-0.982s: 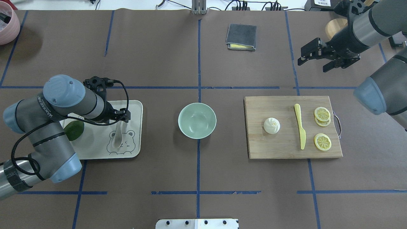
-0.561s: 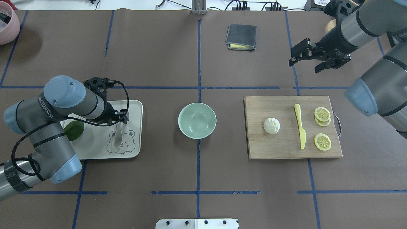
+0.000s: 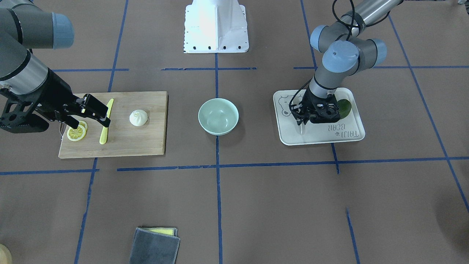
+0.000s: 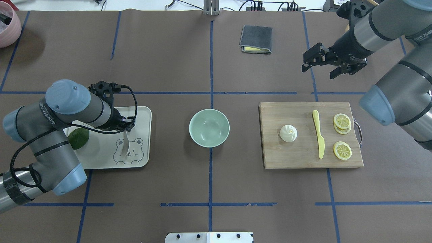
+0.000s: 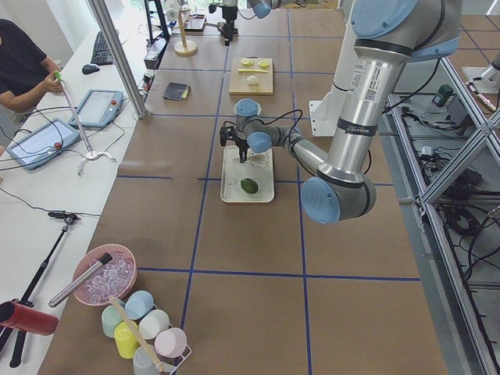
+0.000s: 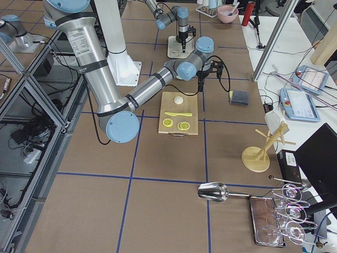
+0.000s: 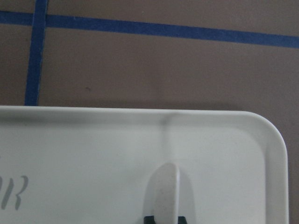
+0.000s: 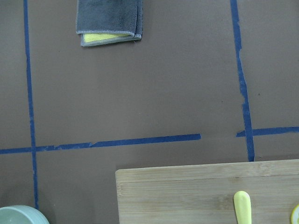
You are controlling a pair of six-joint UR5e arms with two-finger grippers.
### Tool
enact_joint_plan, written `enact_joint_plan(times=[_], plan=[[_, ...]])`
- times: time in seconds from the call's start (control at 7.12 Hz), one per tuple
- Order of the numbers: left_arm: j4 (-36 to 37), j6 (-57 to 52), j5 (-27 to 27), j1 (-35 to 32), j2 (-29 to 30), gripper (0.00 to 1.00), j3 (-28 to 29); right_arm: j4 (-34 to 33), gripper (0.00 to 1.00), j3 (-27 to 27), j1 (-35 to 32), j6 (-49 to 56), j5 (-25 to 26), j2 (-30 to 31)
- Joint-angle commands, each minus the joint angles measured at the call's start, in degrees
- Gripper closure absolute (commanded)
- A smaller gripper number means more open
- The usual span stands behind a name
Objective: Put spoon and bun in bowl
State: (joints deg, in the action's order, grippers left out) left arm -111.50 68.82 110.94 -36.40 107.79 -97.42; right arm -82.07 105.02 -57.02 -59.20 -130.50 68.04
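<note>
The off-white spoon [image 4: 125,144] is on the bear tray [image 4: 101,158] at the left. My left gripper [image 4: 125,130] is shut on its handle, and the scoop points toward the robot. The handle [image 7: 163,191] shows between the fingertips in the left wrist view. The mint-green bowl [image 4: 209,128] stands empty at the table's middle. The white bun [image 4: 288,133] sits on the wooden cutting board [image 4: 297,158] at the right. My right gripper [image 4: 319,70] is open and empty, in the air beyond the board's far edge.
A yellow knife [image 4: 319,138] and lemon slices [image 4: 342,150] lie on the board right of the bun. A green avocado [image 4: 79,138] is on the tray beside my left arm. A folded grey cloth [image 4: 255,39] lies at the far middle and a pink bowl [image 4: 6,23] at the far left.
My right arm has moved slightly left, gripper still open. The spoon under my left gripper now looks narrower, turned or tipped up. Bowl and bun have not moved.
</note>
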Motion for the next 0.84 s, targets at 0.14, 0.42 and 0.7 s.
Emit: enact_joint_plan(times=[0.14, 0.42, 0.7], plan=[[10.84, -0.35, 0.24, -0.34, 2.41, 1.0, -7.68, 0.41, 0.0, 0.88, 9.16, -6.51, 10.3, -0.63], [10.69, 0.44, 0.68, -1.47, 6.45, 1.0, -6.9, 0.68, 0.0, 1.32, 15.86, -7.69, 17.52, 1.73], [9.99, 6.56, 0.86, -2.27, 11.89, 1.0, -5.59, 0.68, 0.0, 0.8, 19.56, -7.69, 19.93, 3.85]])
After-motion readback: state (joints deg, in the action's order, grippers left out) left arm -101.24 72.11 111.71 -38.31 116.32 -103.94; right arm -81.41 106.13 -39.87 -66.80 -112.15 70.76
